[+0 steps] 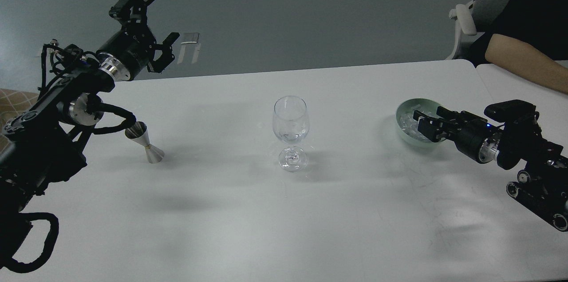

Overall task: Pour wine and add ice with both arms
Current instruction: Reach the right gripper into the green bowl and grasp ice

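A clear stemmed wine glass (290, 126) stands upright mid-table with a little clear liquid in its bowl. A pale green bowl (403, 136) at the right holds several clear ice cubes (405, 122). My right gripper (421, 122) reaches into the bowl from the right, its tips down among the ice. I cannot tell whether they pinch a cube. My left gripper (159, 17) is open and empty, raised above the table's far left corner. A silver jigger (145, 143) stands tilted on the table below my left arm.
A person's bare forearm (523, 62) rests on the adjoining table (501, 80) at the far right, with a chair (466, 20) behind it. The white table (284, 211) ends at its far edge just behind the glass.
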Robot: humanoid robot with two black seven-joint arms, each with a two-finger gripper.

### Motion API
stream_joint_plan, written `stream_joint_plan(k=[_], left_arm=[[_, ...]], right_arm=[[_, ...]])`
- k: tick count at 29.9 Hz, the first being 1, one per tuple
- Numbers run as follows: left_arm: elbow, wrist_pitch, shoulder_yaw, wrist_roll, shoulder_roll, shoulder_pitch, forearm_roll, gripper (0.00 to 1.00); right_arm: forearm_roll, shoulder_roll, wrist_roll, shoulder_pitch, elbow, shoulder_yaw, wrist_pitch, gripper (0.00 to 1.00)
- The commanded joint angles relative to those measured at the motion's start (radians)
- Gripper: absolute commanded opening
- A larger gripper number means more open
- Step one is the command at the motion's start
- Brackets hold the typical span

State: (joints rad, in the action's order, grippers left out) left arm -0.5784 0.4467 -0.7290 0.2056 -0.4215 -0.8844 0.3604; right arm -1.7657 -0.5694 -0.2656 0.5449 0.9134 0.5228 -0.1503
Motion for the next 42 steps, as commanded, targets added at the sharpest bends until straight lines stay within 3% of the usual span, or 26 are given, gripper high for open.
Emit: stream_joint_plan(k=[1, 42], left_arm=[[0.000, 0.004, 0.000, 0.000, 0.000, -0.001, 0.000, 0.98], [0.000, 0.021, -0.004, 0.001, -0.003, 0.001, -0.001, 0.98]], right_arm=[[0.002, 0.000, 0.000, 0.000, 0.001, -0.001, 0.003, 0.57], [0.003, 0.008, 0.020, 0.001, -0.001, -0.003, 0.028, 0.53]])
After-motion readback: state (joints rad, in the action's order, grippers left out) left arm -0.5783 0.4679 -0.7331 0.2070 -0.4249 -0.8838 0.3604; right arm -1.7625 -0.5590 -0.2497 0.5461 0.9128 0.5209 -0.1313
